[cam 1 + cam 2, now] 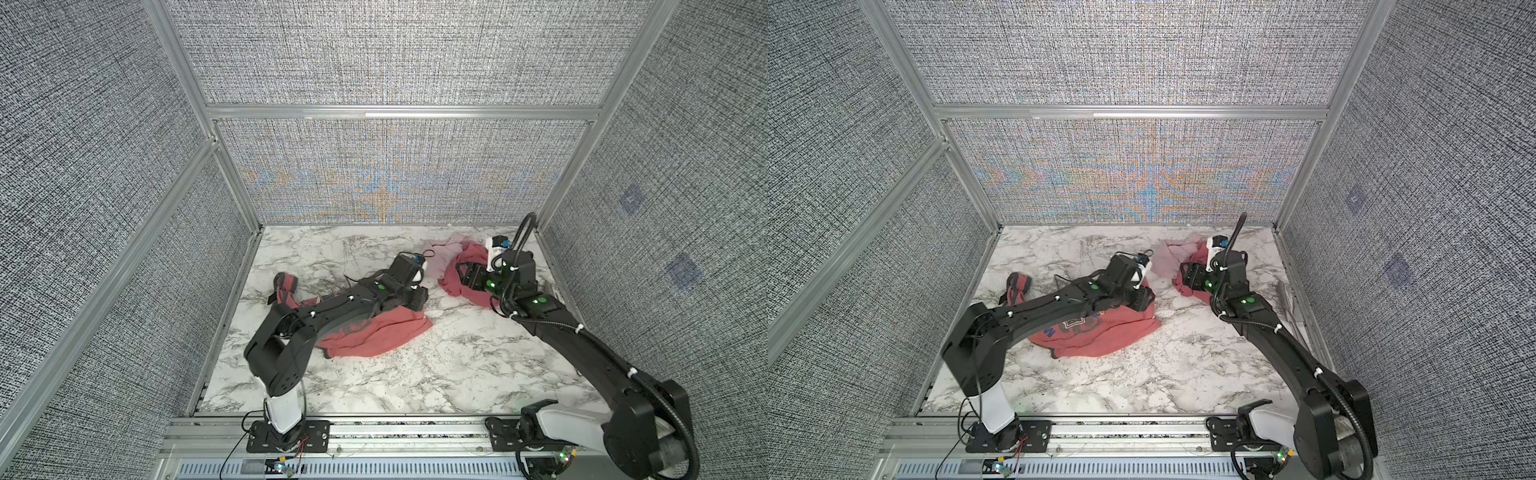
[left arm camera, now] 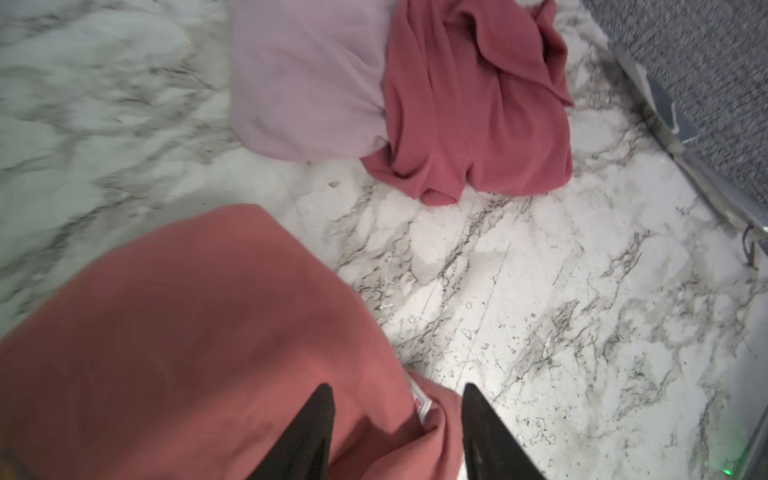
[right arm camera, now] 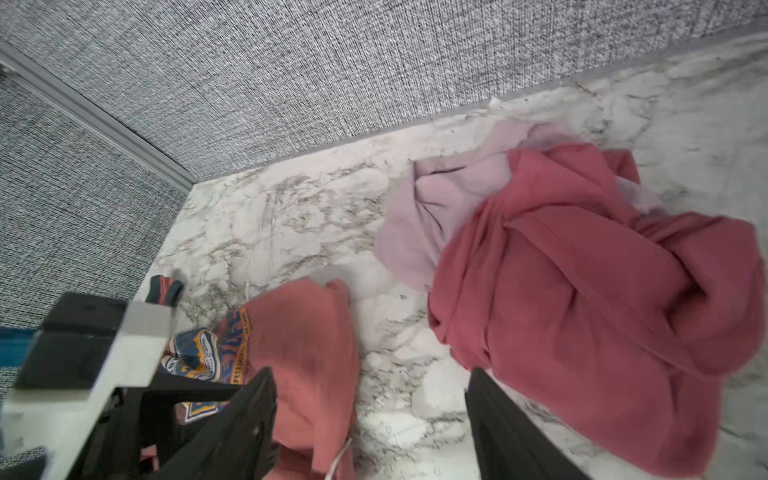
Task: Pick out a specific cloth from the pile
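The cloth, a coral-pink shirt with a blue and orange print, lies spread left of the table's middle. Its sleeve with grey-blue trim reaches left. My left gripper sits low at the shirt's far right corner. In the left wrist view the left gripper has its jaws apart around a fold of the coral cloth with a white label. My right gripper is open over bare marble, between the shirt and the pile.
The pile at the back right holds a plain rose-red cloth and, partly under it, a pale pink cloth. Grey fabric walls on aluminium rails close in the marble table.
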